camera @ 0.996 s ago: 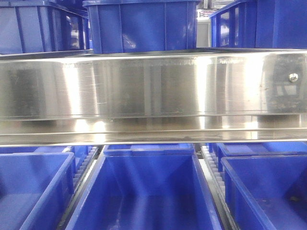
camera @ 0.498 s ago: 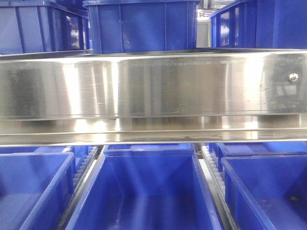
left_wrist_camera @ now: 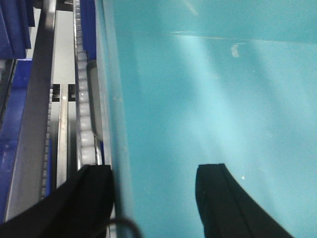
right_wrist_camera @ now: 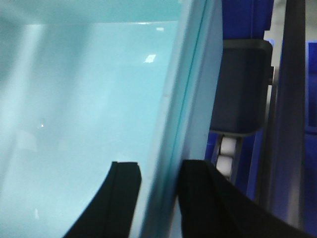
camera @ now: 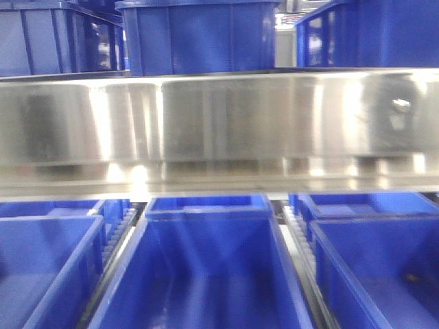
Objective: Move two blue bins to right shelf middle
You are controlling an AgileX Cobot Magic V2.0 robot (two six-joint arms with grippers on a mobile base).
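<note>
A pale blue bin [left_wrist_camera: 213, 99] fills the left wrist view. My left gripper [left_wrist_camera: 154, 198] stands open astride its left wall, one finger outside by the rollers, the other well inside and clear of the wall. In the right wrist view my right gripper [right_wrist_camera: 161, 198] is shut on the right wall of a blue bin [right_wrist_camera: 84, 99], one finger on each side of the rim. The front view shows the right shelf middle's wide steel rail [camera: 219, 123] with a screw [camera: 401, 105] near its right end. Neither gripper appears there. I see many bins at once.
Deep blue bins sit under the rail: a centre one [camera: 212, 274], a left one [camera: 41, 267] and a right one [camera: 377, 267]. More blue bins [camera: 199, 34] stand on the tier above. White roller tracks [left_wrist_camera: 85, 134] and steel rack rails [right_wrist_camera: 287, 124] run beside the held bin.
In the front view the steel rail and the bins have shifted slightly upward and the picture has blurred, so the view is moving. The bins themselves have not shifted on the shelves.
</note>
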